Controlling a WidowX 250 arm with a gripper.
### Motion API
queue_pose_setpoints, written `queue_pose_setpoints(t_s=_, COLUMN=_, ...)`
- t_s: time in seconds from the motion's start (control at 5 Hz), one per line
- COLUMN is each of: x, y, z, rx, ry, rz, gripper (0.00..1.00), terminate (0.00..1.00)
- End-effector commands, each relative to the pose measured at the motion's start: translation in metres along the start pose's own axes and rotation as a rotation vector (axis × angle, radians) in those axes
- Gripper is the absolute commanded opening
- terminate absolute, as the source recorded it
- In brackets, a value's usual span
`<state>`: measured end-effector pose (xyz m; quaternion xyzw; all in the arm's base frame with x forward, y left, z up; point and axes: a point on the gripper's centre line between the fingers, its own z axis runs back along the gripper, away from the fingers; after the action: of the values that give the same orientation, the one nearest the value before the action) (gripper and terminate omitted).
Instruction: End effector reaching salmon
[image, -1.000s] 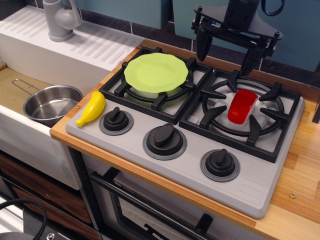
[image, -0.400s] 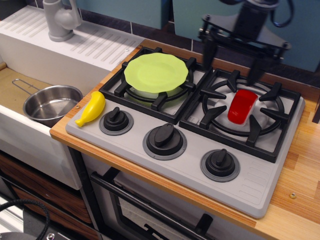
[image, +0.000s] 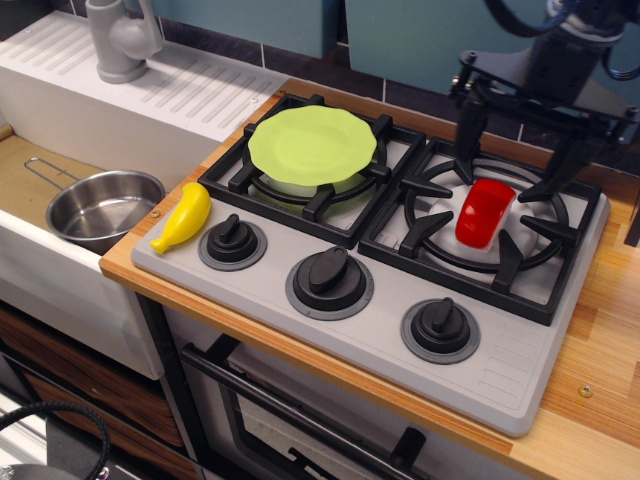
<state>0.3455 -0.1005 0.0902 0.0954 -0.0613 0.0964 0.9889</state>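
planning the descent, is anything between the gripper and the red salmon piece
No object: in the only view, the open end effector hangs just behind the salmon, with only black burner grate bars there.

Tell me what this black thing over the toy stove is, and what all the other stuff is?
That black thing is a robot's hand, called a gripper. It has two long dark fingers pointing down, spread apart, and it holds nothing. The picture is taken from one camera looking down at the stove from the front.

The gripper hangs above the right burner, just behind a small red toy, the salmon, which lies on the black grate. It is not touching the salmon yet.

On the left burner sits a green plate. A yellow toy banana lies at the stove's left edge, beside three black knobs. Further left, a metal pot sits in the sink, near a grey tap.
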Motion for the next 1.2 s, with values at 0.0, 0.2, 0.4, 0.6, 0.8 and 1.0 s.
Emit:
queue_pose_setpoints(t_s=0.0, x=0.019, y=-0.019, z=0.006, rx=-0.041, ry=-0.062, rz=0.032, gripper=1.00, terminate=0.00)
queue_pose_setpoints(t_s=0.2, x=0.024, y=-0.019, z=0.002, rx=-0.043, ry=-0.072, rz=0.017, gripper=1.00, terminate=0.00)
queue_pose_setpoints(t_s=0.4, x=0.026, y=-0.019, z=0.000, rx=-0.048, ry=-0.076, rz=0.012, gripper=1.00, terminate=0.00)
queue_pose_setpoints(t_s=0.6, x=0.027, y=-0.014, z=-0.001, rx=-0.039, ry=-0.079, rz=-0.025, gripper=1.00, terminate=0.00)
queue_pose_setpoints(t_s=0.8, x=0.028, y=-0.010, z=-0.011, rx=-0.041, ry=-0.113, rz=-0.066, gripper=1.00, terminate=0.00)
queue_pose_setpoints(t_s=1.0, x=0.026, y=-0.006, z=-0.017, rx=-0.044, ry=-0.129, rz=-0.087, gripper=1.00, terminate=0.00)
